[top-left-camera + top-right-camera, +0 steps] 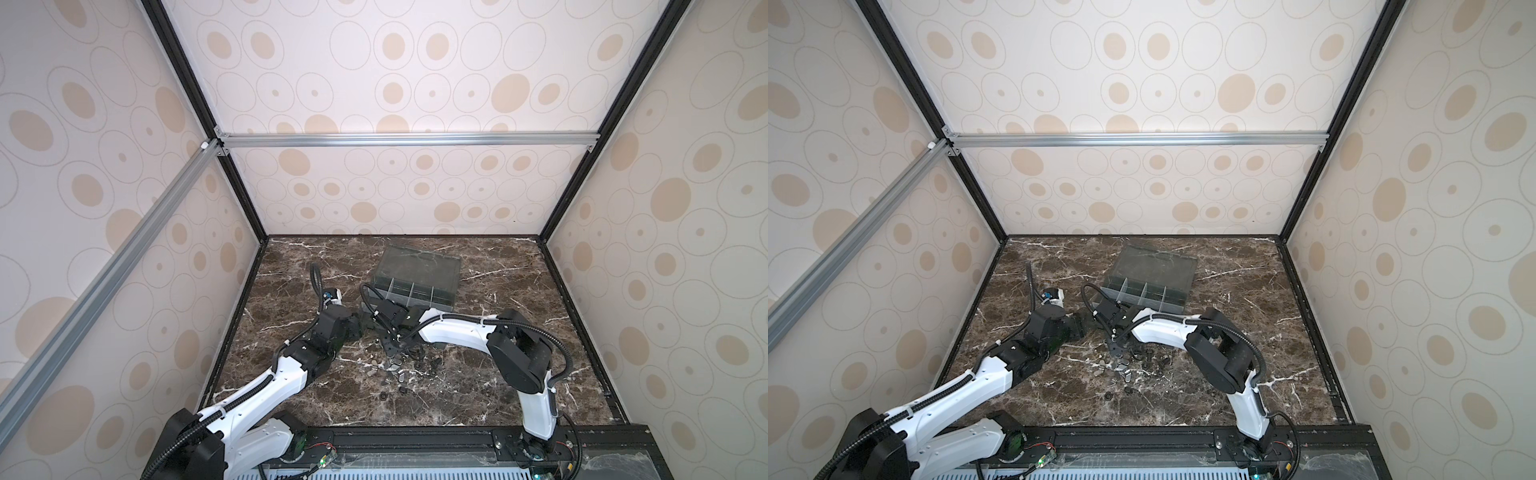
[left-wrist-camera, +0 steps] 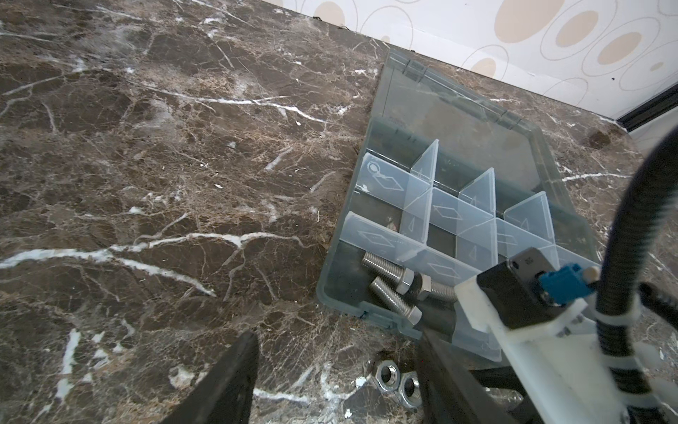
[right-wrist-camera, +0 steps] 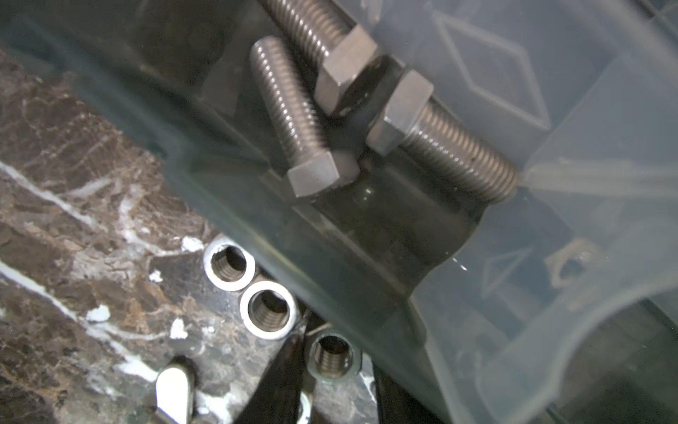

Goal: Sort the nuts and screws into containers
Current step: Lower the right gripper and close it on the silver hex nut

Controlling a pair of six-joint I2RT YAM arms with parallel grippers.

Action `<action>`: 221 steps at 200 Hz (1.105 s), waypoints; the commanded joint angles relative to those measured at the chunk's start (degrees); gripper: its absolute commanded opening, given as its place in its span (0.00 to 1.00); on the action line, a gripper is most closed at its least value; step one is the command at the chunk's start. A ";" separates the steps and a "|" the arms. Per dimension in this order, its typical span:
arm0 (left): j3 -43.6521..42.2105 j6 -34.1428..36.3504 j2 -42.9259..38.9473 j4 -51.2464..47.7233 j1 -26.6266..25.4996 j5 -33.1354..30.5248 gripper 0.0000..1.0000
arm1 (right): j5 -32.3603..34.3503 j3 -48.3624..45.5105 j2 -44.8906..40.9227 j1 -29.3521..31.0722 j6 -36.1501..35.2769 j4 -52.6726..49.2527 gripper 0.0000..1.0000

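Three walls (image 1: 415, 187): cream, tan ovals | tabletop (image 1: 457, 399): brown marble, white veins

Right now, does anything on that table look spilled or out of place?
Yes: small metal parts lie scattered loose on the marble table in front of the organizer box. Three nuts sit just outside its wall, while three screws lie inside one cell.

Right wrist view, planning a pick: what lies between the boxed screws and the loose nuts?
Only the box's smoky wall, separating screws from nuts; the right wrist view shows it.
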 commanded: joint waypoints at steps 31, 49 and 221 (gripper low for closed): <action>0.11 -1.04 0.37 0.96 0.58 -0.17 0.69 | 1.36 -0.33 1.99 -0.90 -0.10 -0.51 0.32; 0.11 -0.99 0.46 0.98 0.56 0.01 0.69 | 1.21 -0.65 2.02 -0.93 0.02 -0.26 0.30; 0.29 -1.79 2.13 1.21 0.68 1.79 0.69 | 7.82 -9.68 -20.12 -1.55 -2.03 -1.46 0.24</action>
